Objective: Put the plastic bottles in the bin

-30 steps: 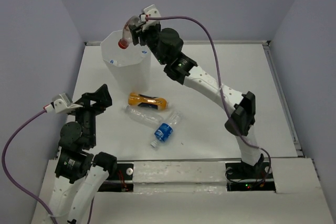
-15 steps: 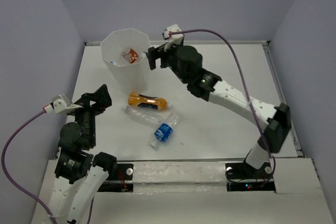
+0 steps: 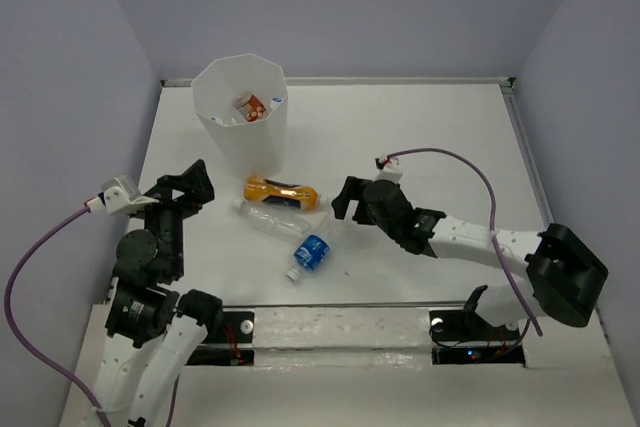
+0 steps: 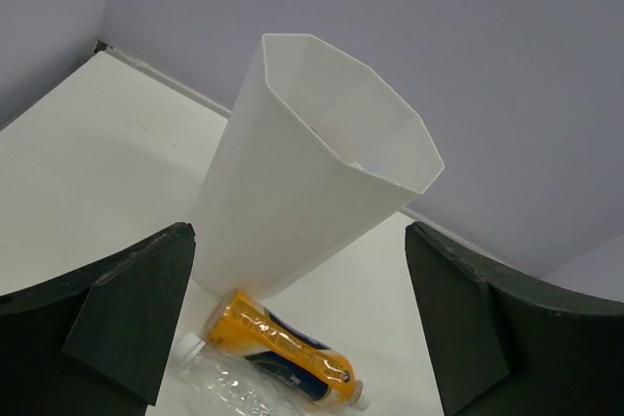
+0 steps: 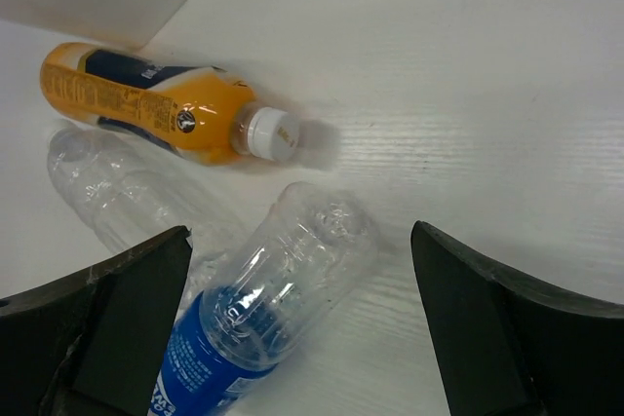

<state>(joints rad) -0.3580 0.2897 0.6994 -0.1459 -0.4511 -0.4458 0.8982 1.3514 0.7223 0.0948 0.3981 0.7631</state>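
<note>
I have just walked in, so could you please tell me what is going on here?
Two robot arms are clearing plastic bottles into the tall white faceted plastic bin. A red-capped bottle lies inside it. Three more lie on the white table: an orange bottle with a dark label, a crumpled clear bottle and a clear bottle with a blue label. The right gripper, open and empty, hangs over the blue-labelled one. The left gripper, also open, faces the bin.
</note>
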